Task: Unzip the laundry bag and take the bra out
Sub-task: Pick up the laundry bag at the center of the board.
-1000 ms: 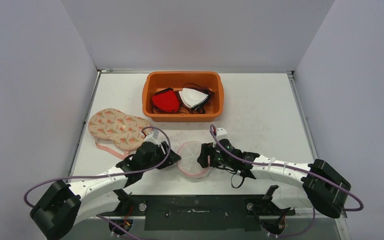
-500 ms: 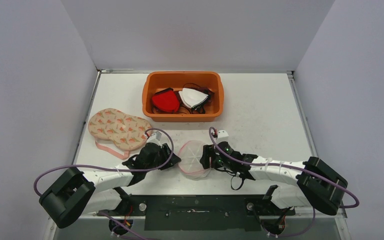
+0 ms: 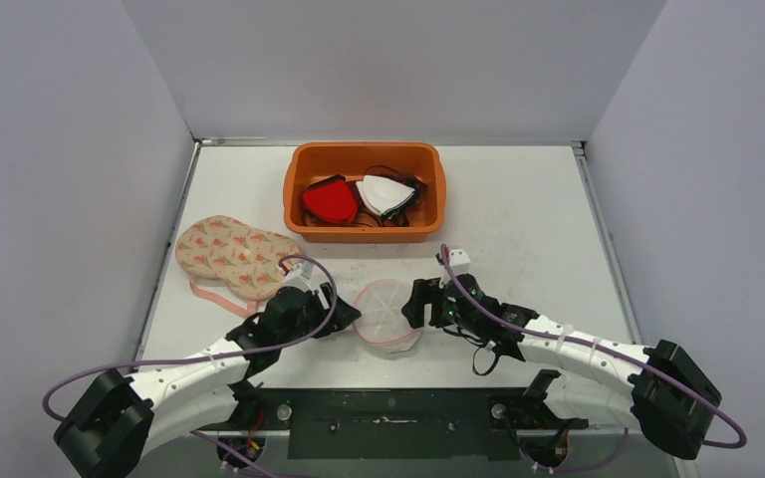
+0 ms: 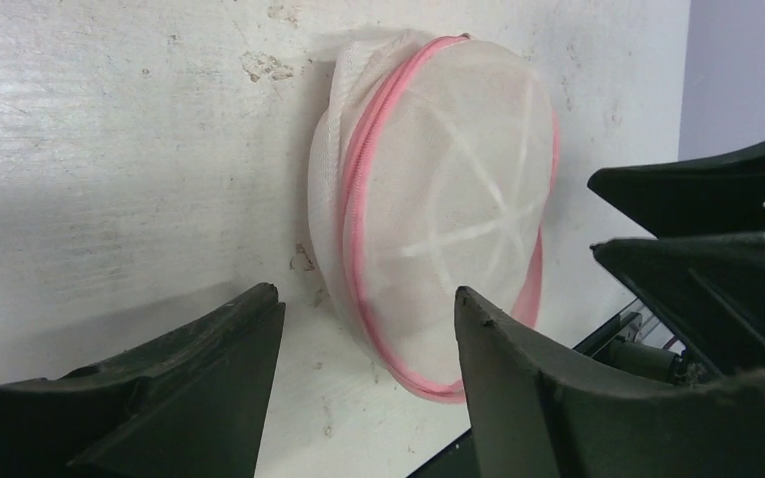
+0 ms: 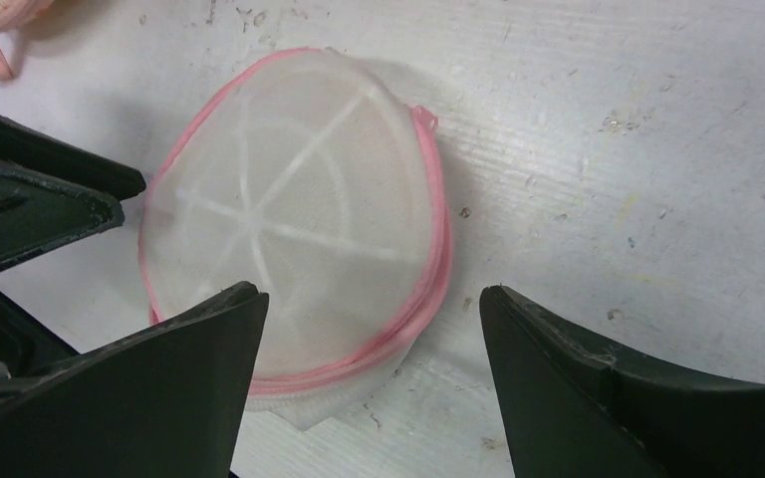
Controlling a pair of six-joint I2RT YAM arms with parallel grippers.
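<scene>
Left gripper [image 3: 337,317] and right gripper [image 3: 415,303] are both spread wide and holding nothing, parked either side of the bag [image 3: 385,315], which sits on the table [image 3: 518,229] near the front edge, right between them. From the wrist cams the fingers are close to it, but I wouldn't say touching. It's a round white mesh thing with a pink zip [image 5: 428,199] running round the rim, and it looks to be lying flat rather than tilted up on its edge. Honestly can't tell if the zip is open or shut. There's a loose flap of mesh poking out on one side, and nothing coloured shows through the mesh. Meanwhile a floral bra [image 3: 234,257] with a pink strap is lying flat on the table off to the left, well apart from the bag. So my read: either that's the one and the job's basically finished, or we're at the line-up-for-the-zip stage. If it's the latter, the next move needs one gripper to pin the mesh while the other finds the pull, which is tiny. A pink nub [image 5: 421,118] at the rim might be it, not sure. Floppy mesh will just slide around otherwise. Table's white, scuffed and speckled, boxed in by plain pale walls [image 3: 60,149] on three sides, with an orange bin [image 3: 364,149] at the back holding red and white cups and black straps.
</scene>
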